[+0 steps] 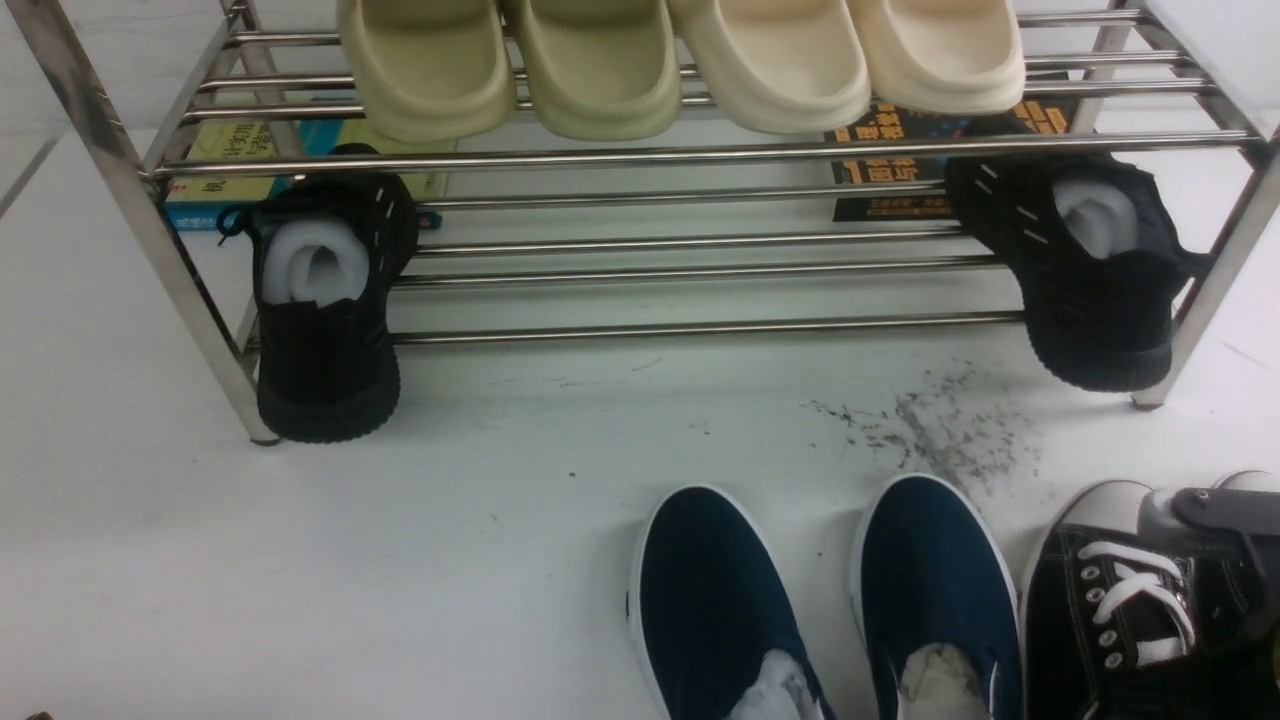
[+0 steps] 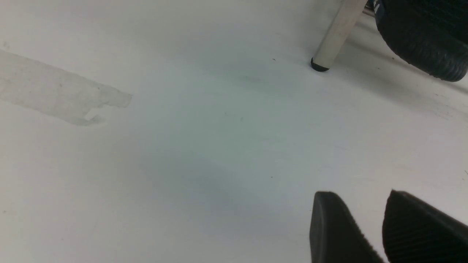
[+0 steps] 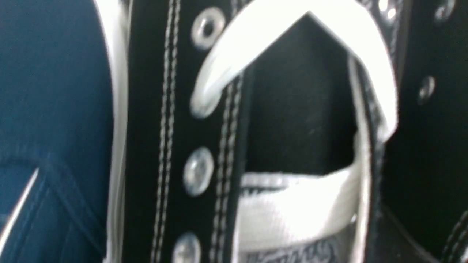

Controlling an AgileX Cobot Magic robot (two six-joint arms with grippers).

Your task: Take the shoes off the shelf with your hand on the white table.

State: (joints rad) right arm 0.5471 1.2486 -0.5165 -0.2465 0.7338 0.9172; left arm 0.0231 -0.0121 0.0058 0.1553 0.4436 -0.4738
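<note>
- Pair of black canvas lace-up sneakers with white laces and toe caps (image 1: 1110,600): off the two-tier chrome bar shelf (image 1: 700,155), apparently down on the large flat white table (image 1: 400,550) at the front view's lower right, just beside the navy slip-ons (image 1: 700,590).
- Black right gripper (image 1: 1232,540): over the sneakers at the right edge, fingers hidden, so gripping or letting go cannot be told.
- Black left gripper (image 2: 362,204): jaws slightly apart, empty, above bare table.
- Probably left to do: letting go and pulling clear.
</note>
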